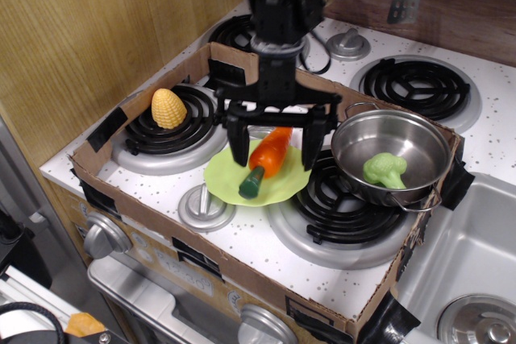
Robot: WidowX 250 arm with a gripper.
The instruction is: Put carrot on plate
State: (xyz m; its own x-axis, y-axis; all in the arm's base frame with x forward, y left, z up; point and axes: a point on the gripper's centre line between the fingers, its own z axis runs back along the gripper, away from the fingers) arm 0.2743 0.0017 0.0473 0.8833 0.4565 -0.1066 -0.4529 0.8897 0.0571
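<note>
The orange carrot lies on the light green plate, its dark green stem end pointing to the front left. The plate sits on the stove top between the burners. My gripper hangs above the carrot with its two black fingers spread wide on either side of it. The fingers do not touch the carrot. The gripper is open and empty.
A yellow toy corn sits on the front-left burner. A steel pot holding green broccoli stands right of the plate. A low cardboard wall rings the work area. A silver disc lies in front of the plate.
</note>
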